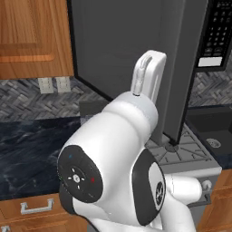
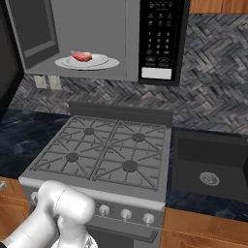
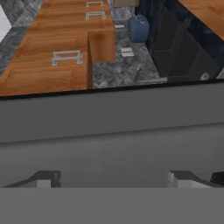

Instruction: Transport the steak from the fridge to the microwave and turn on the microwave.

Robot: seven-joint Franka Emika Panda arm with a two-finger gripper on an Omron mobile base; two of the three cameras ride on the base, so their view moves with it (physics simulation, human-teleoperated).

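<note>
The steak, a small red-pink slab, lies on a white plate inside the microwave. The microwave's door stands swung open to the left, and its black keypad panel is on the right. In the hand view my gripper is open, its fingertips wide apart with nothing between them. It faces a flat grey surface close ahead, apparently the open door. In the left base view my arm rises right in front of that door. The fridge is out of view.
A gas stove with grates sits below the microwave, with a dark sink to its right. Dark stone counter runs to the left, under wooden cabinets. The open door juts out over the stove.
</note>
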